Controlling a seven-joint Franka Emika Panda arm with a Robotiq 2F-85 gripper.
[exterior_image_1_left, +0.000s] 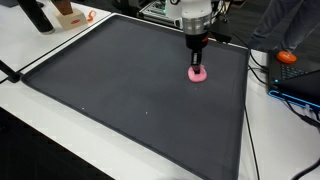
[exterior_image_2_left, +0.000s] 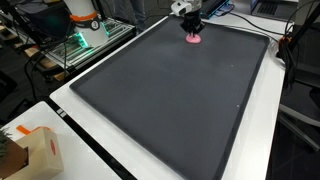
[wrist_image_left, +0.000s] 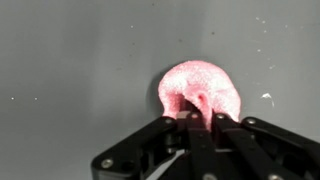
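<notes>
Pink lump (wrist_image_left: 198, 88), roundish with no clear long axis, sits on the mat (exterior_image_1_left: 120, 95), fingers (wrist_image_left: 166, 128) clamping its middle.

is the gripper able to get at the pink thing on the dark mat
Likely yes: the gripper stands right over the pink thing on the dark mat, with nothing else near it. In the wrist view its fingertips appear to sink into the thing's middle; whether they grip it is unclear.
</notes>
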